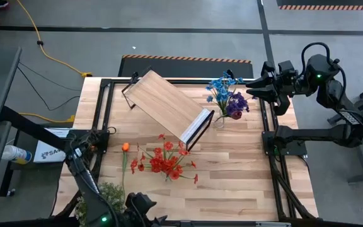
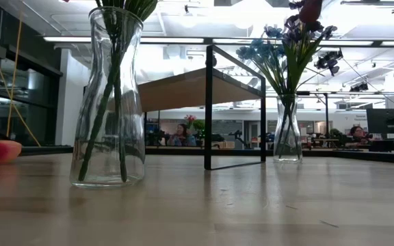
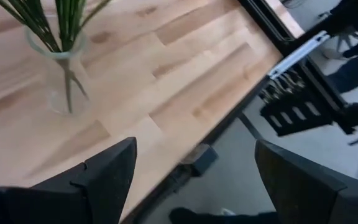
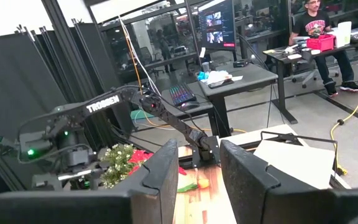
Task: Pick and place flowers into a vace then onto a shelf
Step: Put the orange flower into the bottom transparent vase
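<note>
A clear vase point(image 1: 167, 171) of red flowers point(image 1: 164, 161) stands on the table's near middle; in the low view it is the close vase point(image 2: 108, 102). A second vase point(image 1: 220, 120) of blue and purple flowers point(image 1: 227, 96) stands beside the shelf point(image 1: 167, 104), which is set at a slant on the table. One orange flower point(image 1: 125, 147) lies flat on the table. My left gripper point(image 3: 194, 168) is open at the near edge, short of the red-flower vase point(image 3: 59, 78). My right gripper point(image 4: 198, 168) hovers narrowly open by the far right corner point(image 1: 254, 87).
A bushy pale green plant point(image 1: 109, 192) sits at the near left corner beside my left arm. A black frame point(image 1: 271, 135) runs around the table. Bare wood lies right of the red flowers point(image 1: 238, 167). People sit at desks in the room beyond point(image 4: 312, 28).
</note>
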`<state>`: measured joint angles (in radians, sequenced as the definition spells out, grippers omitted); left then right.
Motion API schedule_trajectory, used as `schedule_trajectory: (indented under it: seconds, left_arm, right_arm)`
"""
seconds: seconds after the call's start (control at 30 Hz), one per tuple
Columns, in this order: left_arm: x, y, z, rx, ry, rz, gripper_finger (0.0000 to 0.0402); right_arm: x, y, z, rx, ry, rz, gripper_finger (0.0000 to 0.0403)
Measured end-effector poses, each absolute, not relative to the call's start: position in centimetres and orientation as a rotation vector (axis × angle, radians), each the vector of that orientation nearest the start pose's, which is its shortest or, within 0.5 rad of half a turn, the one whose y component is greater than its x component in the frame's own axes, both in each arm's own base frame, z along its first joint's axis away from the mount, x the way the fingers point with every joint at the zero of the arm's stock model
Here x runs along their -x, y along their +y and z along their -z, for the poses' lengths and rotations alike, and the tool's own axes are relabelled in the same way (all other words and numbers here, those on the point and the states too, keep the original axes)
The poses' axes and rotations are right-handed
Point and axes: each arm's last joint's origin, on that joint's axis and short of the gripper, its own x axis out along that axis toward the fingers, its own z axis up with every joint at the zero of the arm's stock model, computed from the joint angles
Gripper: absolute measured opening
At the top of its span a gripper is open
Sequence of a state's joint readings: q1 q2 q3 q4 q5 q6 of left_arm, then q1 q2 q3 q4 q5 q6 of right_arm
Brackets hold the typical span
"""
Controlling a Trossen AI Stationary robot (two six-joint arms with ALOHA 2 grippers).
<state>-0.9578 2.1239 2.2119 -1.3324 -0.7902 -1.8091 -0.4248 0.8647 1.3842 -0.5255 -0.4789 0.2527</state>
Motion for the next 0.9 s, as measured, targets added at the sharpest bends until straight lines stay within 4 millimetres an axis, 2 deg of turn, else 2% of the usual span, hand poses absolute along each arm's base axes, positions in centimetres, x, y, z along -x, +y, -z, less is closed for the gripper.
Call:
schedule_trajectory:
  seconds: [0.27, 0.5, 0.77, 0.9]
  left_arm:
    - [-25.1, -33.7, -36.2, 0.837, 0.636, -0.459, 0.0360]
    - [-23.7, -32.3, -38.1, 0.822, 0.667, -0.436, 0.0360]
    - [-20.6, -30.8, -40.0, 0.801, 0.749, -0.445, 0.0360]
    - [-19.3, -30.6, -41.0, 0.804, 0.762, -0.393, 0.0360]
  right_arm:
    - [-11.9, -3.9, -47.8, -0.260, 0.012, -0.054, 0.0110]
    - [-11.9, -3.9, -47.8, -0.272, 0.012, -0.053, 0.0110]
    - [-11.9, -4.0, -47.9, -0.257, -0.003, -0.045, 0.0110]
    - [-11.9, -4.1, -48.0, -0.221, -0.025, 0.016, 0.0110]
